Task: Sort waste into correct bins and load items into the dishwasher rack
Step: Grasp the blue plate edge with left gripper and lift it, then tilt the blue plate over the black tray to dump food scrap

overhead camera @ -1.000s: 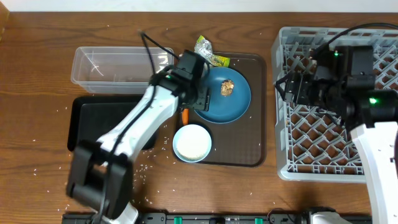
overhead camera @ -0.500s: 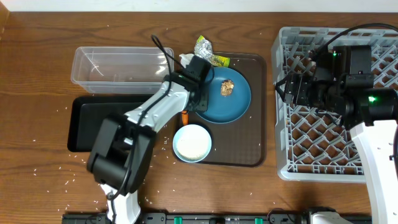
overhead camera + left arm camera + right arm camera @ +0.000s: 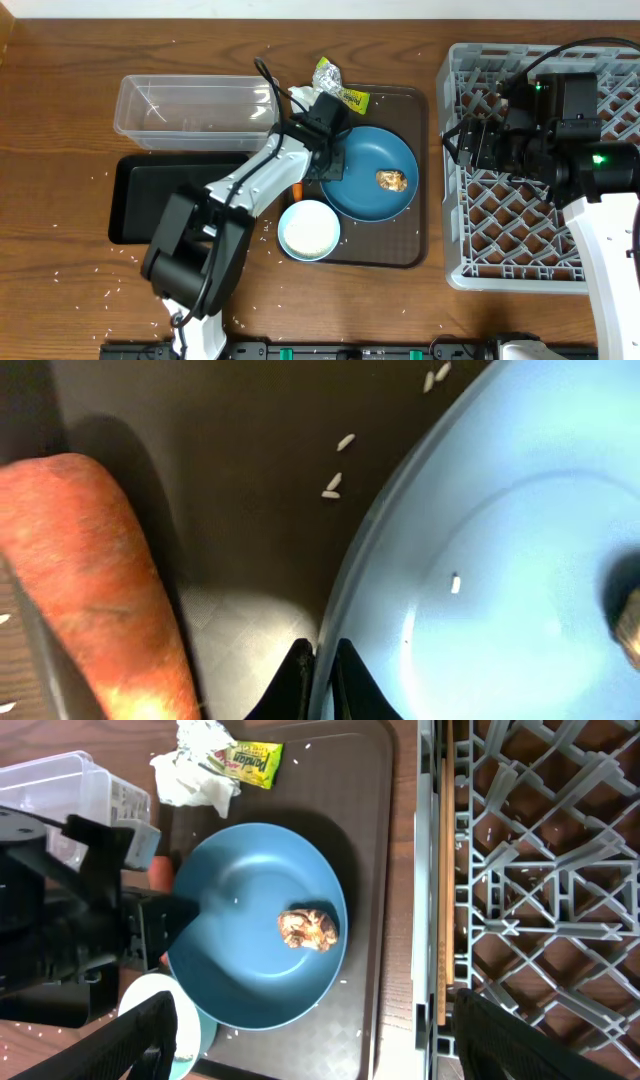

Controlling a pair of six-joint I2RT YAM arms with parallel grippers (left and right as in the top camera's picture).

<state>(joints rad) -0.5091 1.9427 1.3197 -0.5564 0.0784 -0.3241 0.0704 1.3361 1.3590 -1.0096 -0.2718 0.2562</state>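
**Left claw pinching the plate rim, lump lying across from the grip**

Left claw (image 3: 322, 662) is closing narrowly on the left rim of the dark-blue plate (image 3: 365, 205). That plate is sitting on the brown serving tray (image 3: 405, 250) around the middle of the surface. The brown food lump (image 3: 391, 180) is lying on the plate across from the grip, toward the surface's right edge. The carrot (image 3: 90, 580) is lying just beside the claw, off the plate. The clear tub (image 3: 190, 105) and black tray (image 3: 150, 200) are sitting toward the left edge, on the claw's side. The dishwasher rack (image 3: 470, 250) is filling the right edge. Right claw (image 3: 325, 1035) is hanging wide open over the rack, farther from the plate than the left. By my reading, the lump is needing to be tipped leftward into a bin before the plate is heading right.
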